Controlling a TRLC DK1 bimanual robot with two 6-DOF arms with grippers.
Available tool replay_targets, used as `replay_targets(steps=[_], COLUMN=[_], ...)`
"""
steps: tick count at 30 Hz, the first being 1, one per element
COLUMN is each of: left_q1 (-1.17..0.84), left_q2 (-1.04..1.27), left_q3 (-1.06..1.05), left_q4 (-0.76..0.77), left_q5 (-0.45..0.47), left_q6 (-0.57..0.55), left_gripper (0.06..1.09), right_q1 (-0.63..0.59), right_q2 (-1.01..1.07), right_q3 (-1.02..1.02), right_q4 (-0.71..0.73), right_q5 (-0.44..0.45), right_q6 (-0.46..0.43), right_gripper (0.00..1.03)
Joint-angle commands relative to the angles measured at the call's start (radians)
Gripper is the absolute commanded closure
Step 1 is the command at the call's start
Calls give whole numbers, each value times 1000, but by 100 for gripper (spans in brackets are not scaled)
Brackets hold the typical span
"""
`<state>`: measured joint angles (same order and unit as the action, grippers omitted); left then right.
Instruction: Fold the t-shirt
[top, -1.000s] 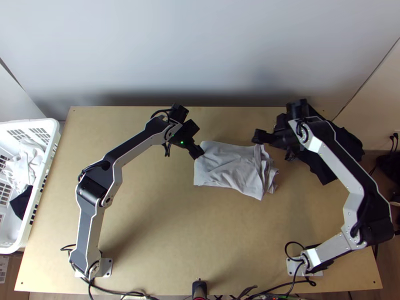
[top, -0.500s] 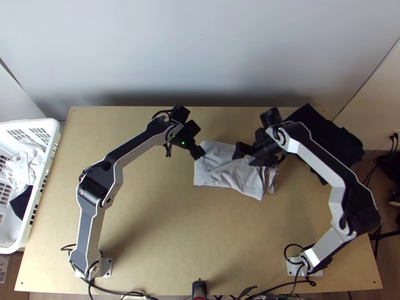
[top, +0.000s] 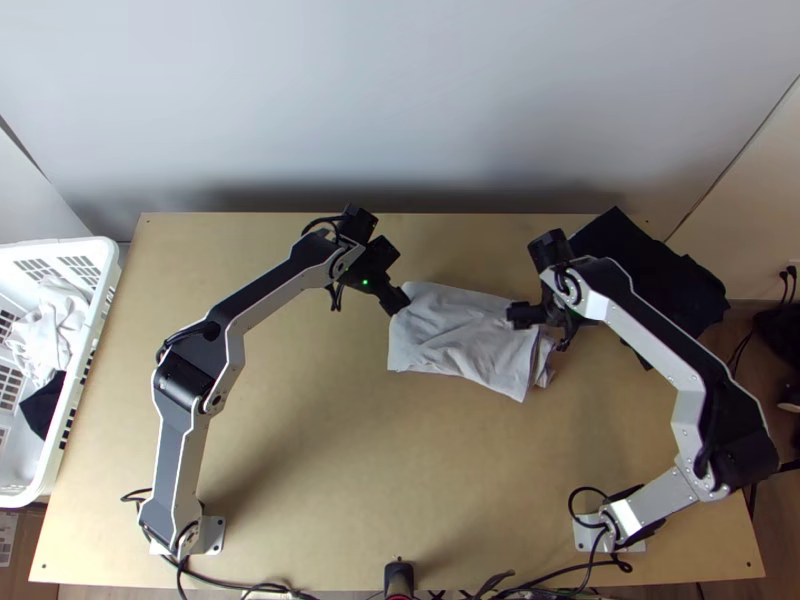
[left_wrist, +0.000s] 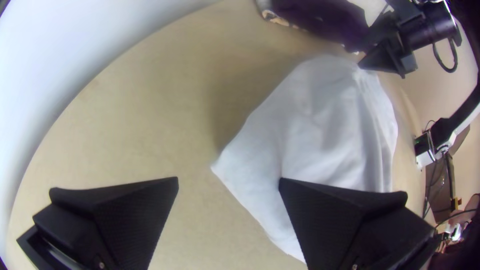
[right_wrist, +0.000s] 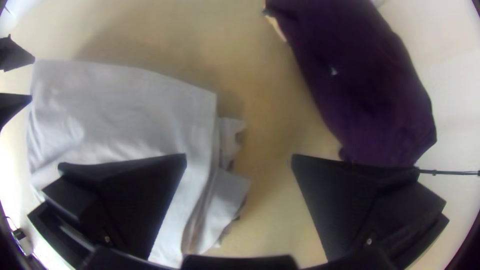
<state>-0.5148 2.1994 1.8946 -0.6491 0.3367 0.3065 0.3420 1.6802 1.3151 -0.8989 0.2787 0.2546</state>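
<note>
The light grey t-shirt (top: 450, 345) lies folded into a compact, slightly wrinkled bundle, with loose layered edges at its right end. At its upper left corner in the top view is my left gripper (top: 398, 280). In the left wrist view that gripper (left_wrist: 228, 182) stands open, one finger over the shirt (left_wrist: 325, 130) and the other over bare wood. My right gripper (top: 540, 323) is above the shirt's right end. Seen from its own wrist, the right gripper (right_wrist: 239, 159) is open, its fingers on either side of the shirt's layered edge (right_wrist: 212, 200).
A dark cloth (top: 655, 290) lies at the table's back right, close beyond the right gripper. A white basket (top: 88, 345) with white and black cloths stands at the left edge. Bare wood (top: 380, 460) stretches between the arms' bases and the shirt.
My right gripper has moved from the shirt's upper right over its middle, then a little back to the right. The raised ridge near the shirt's right end lies flatter. The left arm is still.
</note>
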Motion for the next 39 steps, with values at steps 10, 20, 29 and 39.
replay_targets(steps=[10,20,29,39], left_q1=[45,165,174,122], left_q2=[-24,-138,-201,-202], left_q3=[1,-181,-261,-215], left_q4=[-106,-150,-67,-49], left_q5=[10,328,401,395], left_q6=[3,-156,-242,-248], left_gripper=[10,10,10,10], right_q1=[-93,-123,-408,-650], right_q2=[-129,-122,-126,-62], right_q3=[29,9,-94,-277], right_q4=[-17,63,83,117], right_q5=[-303,-754,-882,-1102], right_q6=[124,184,196,20], right_gripper=[5,5,5,5])
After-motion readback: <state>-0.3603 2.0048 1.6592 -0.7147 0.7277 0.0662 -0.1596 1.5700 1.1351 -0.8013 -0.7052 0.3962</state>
